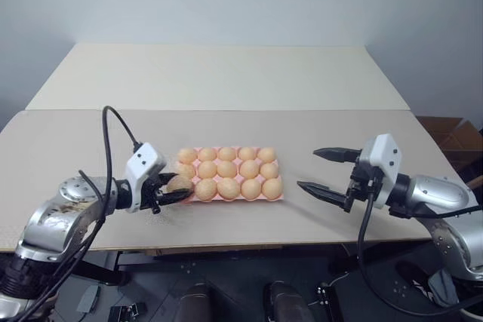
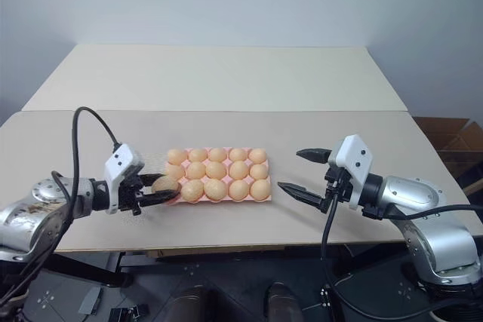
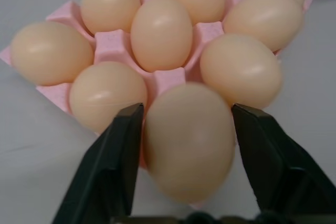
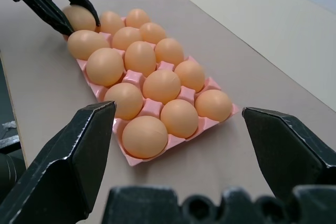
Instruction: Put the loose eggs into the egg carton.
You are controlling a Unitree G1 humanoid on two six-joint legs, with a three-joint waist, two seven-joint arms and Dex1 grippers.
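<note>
The egg carton (image 1: 278, 198) is sitting in the lower middle of the head views, on the near tabletop (image 1: 226, 88), and it is looking almost full. In the right wrist view fourteen eggs are resting in their cups, laid out in three rows running from the lower middle up toward the upper left of that frame. The last egg (image 3: 190, 141) is at the carton's near left corner, and the left gripper (image 1: 172, 193) is holding it between its two black fingers (image 3: 113, 166); in the left wrist view one finger is pressing against one flank of the egg, while a thin gap is showing between the other finger and the shell. Whether the egg is already seated in its corner cup or hanging just above it, I cannot tell, since the egg itself is hiding that cup. No other loose eggs are lying on the table in the head views.

The right gripper (image 1: 327, 173) is hovering at the lower right of the head views, well apart from the carton's right end, with its fingers spread wide and nothing between them.

By my reading the task is nearing its end: fourteen cups are filled, and only this corner egg is left to settle and let go.
</note>
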